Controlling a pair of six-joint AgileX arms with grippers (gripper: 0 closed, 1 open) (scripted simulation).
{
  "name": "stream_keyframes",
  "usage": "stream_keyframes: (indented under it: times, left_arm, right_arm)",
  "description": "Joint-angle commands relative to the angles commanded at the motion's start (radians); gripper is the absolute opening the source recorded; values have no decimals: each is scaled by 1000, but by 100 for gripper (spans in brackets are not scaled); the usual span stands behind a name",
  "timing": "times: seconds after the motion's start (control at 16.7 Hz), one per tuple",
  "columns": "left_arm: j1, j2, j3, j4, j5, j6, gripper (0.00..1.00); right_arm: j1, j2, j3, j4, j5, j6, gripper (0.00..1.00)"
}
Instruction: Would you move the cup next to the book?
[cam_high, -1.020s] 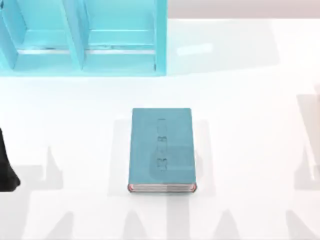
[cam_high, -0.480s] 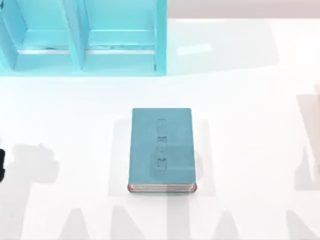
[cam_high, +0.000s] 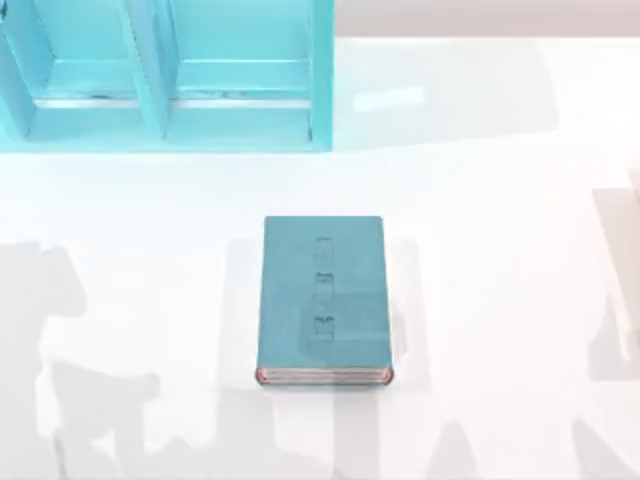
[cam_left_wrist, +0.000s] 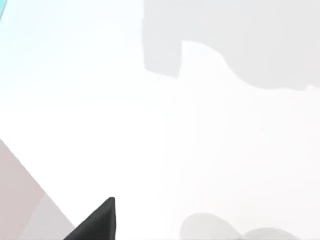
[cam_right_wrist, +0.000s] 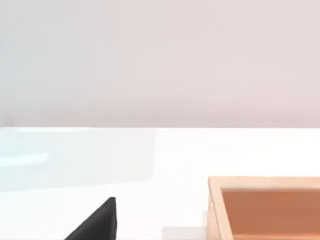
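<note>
The left gripper's fingertip (cam_left_wrist: 97, 222) is hanging over bare white table (cam_high: 500, 300), touching nothing; jaw opening cannot be determined. The same applies to the right gripper's fingertip (cam_right_wrist: 97, 222), sitting beside one wooden box (cam_right_wrist: 265, 207). One teal book (cam_high: 323, 298) is lying flat mid-table, nearer than one light-blue shelf unit (cam_high: 165, 75) at far left.

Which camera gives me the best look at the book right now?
The top view: the book lies flat mid-table, its whole cover and its pale page edge visible, in front of the light-blue shelf unit. The left wrist view looks at bare table; the right wrist view looks toward a wooden box.
</note>
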Motion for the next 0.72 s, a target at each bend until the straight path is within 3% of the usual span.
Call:
stream_keyframes:
  times: [0.42, 0.72]
  left_arm:
    - [275, 470, 309, -375, 20, 740, 100]
    - [453, 561, 469, -496, 23, 1032, 100]
  right_arm:
    - [0, 0, 0, 0, 0, 0, 100]
    - [0, 0, 0, 0, 0, 0, 100]
